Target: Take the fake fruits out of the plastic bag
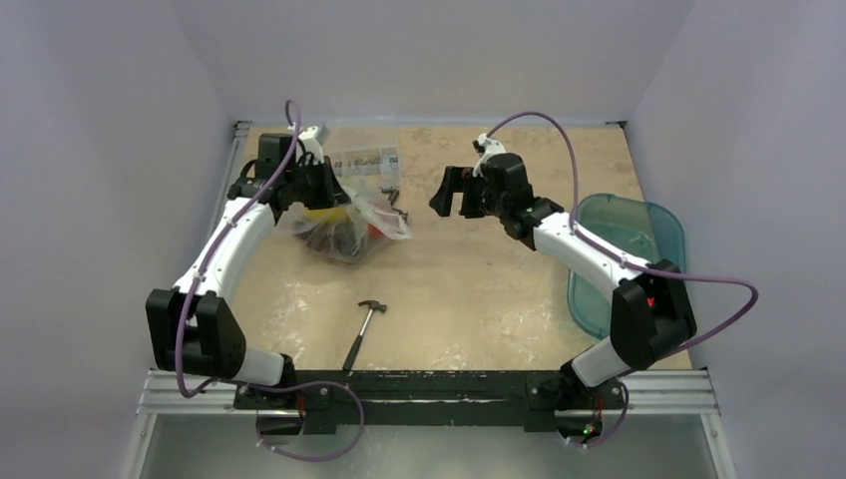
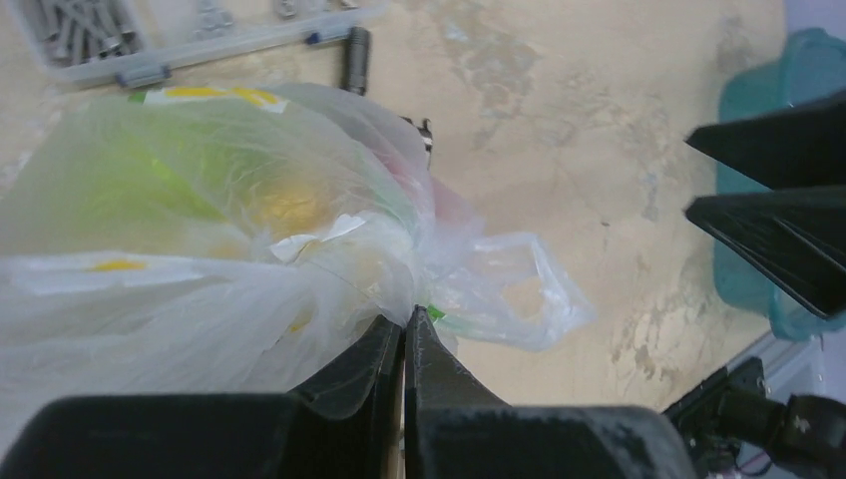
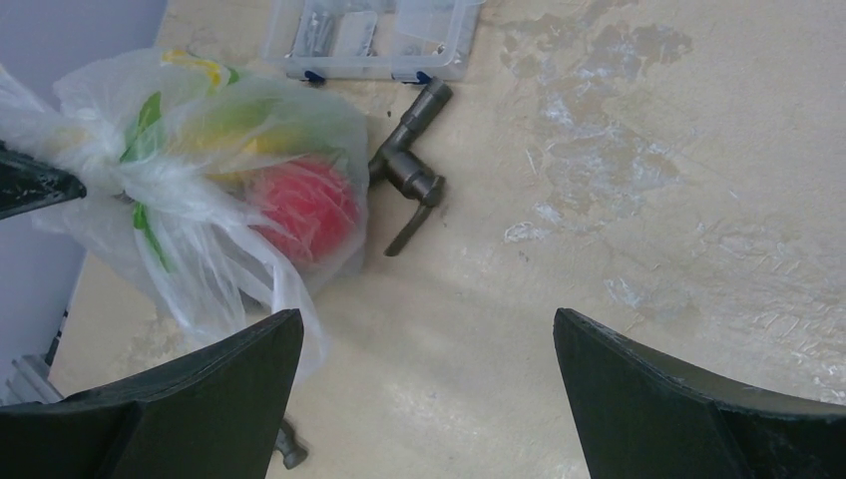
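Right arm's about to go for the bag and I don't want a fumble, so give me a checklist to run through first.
1. Left jaws shut on the plastic bag at its gathered neck: ok.
2. Right jaws open, apart from the bag: ok.
3. Fake fruits all contained in the bag: ok.
4. Free handle loop exposed toward the right arm: ok.
5. Metal fitting clear of the approach: not ok, it lies close beside the bag.
6. Bag mouth open: cannot tell.

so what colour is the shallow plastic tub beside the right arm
The shallow plastic tub is translucent teal, clearest in the top external view.
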Available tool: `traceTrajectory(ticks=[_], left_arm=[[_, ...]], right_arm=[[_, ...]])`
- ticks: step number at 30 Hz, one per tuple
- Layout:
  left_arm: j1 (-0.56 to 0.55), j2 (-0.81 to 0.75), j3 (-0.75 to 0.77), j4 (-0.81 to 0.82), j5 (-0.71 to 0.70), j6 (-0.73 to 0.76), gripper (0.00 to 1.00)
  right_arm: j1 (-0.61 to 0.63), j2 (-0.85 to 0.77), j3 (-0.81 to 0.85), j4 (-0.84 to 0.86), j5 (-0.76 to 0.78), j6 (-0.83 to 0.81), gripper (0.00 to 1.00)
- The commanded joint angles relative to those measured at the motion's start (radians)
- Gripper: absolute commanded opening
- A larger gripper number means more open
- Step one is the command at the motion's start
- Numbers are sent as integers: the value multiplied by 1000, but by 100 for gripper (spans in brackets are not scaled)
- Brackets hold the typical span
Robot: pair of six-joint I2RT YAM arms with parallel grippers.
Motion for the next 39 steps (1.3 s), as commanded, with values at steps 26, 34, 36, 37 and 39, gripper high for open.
traceTrajectory(ticks=[26,34,36,37,39], left_arm=[[-265,22,54,41,249,97,0],[-268,8,47,40,215,103,0],[-268,7,53,38,218,102,0],[-267,4,52,38,217,102,0],[-267,-4,37,49,204,103,0]], right_arm=[[161,-7,19,187,-134,-50,71],[184,14,-20,211,-51,-39,57],[183,11,-33,220,-41,-37,50],[183,9,-39,229,-44,-35,47],[183,11,-39,233,-52,-38,46]])
